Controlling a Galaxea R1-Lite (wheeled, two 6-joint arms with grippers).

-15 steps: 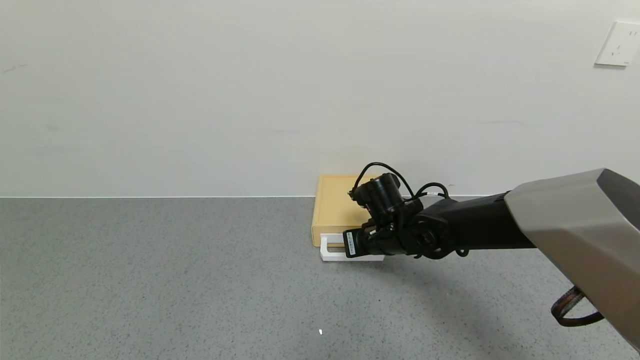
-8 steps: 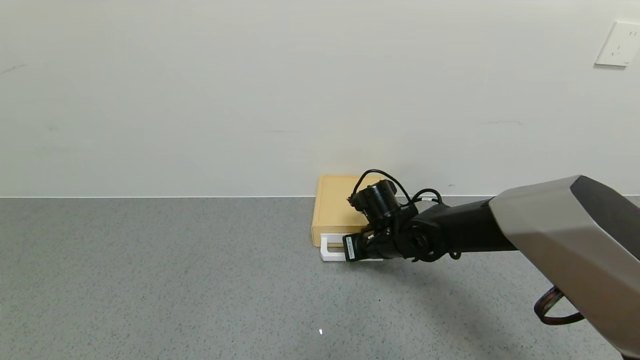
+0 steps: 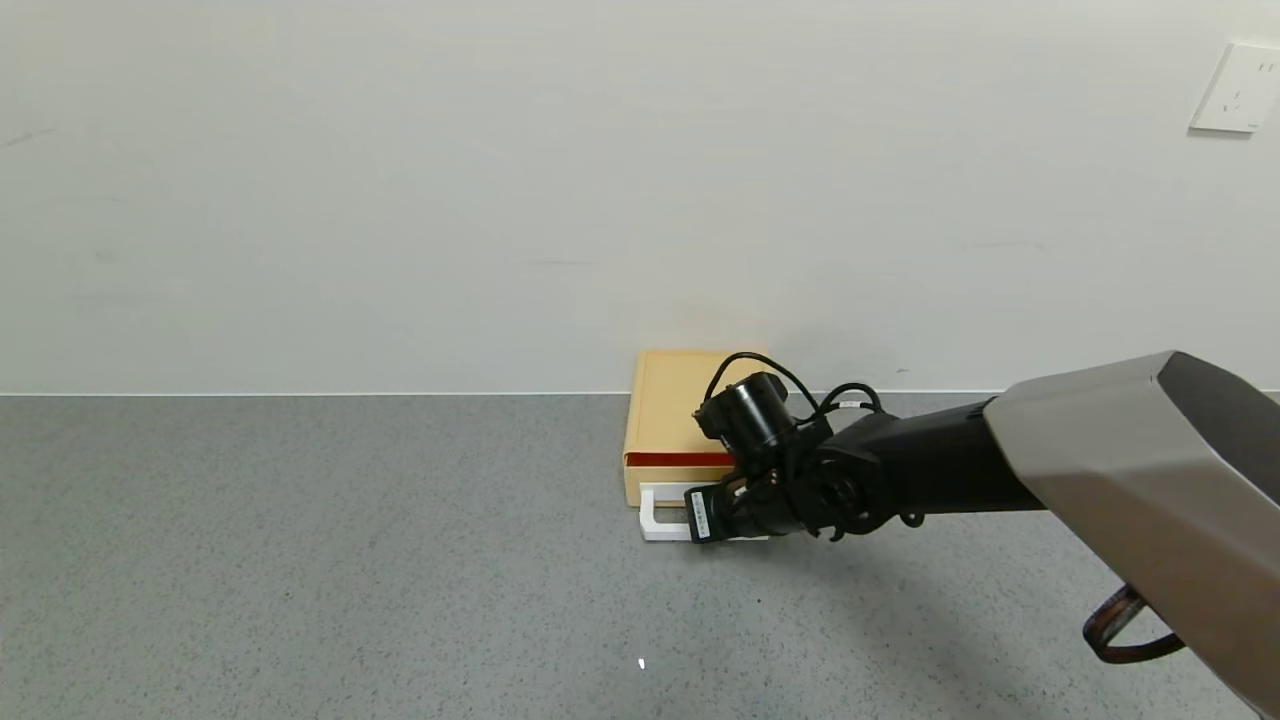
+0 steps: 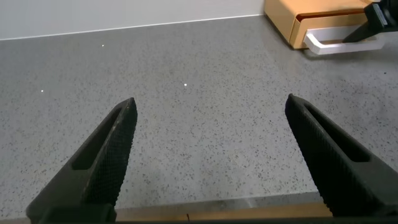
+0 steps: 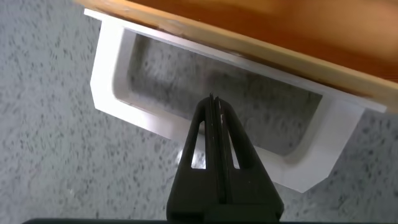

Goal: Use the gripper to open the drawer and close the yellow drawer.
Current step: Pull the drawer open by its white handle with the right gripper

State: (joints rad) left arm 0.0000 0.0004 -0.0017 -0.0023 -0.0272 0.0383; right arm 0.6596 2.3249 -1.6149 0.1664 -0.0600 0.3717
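The mustard-yellow drawer (image 3: 668,405) stands against the wall, and its tray is pulled out a little, showing a red-brown strip (image 3: 680,459) under the top. The white loop handle (image 3: 660,524) sticks out from the tray's front. My right gripper (image 3: 712,522) is shut, pointing down with its tip inside the loop. In the right wrist view the closed fingers (image 5: 213,102) stand within the handle (image 5: 111,93), just inside its front bar, below the tray front (image 5: 280,31). My left gripper (image 4: 211,109) is open and empty, well above the table, far from the drawer (image 4: 286,18).
Grey speckled tabletop (image 3: 350,560) reaches to a white wall. A wall socket (image 3: 1238,88) is at the upper right. A small white speck (image 3: 641,663) lies on the table near the front.
My right gripper has moved toward me with the handle hooked. The tray has slid out slightly, showing a red-brown gap that was not there before.
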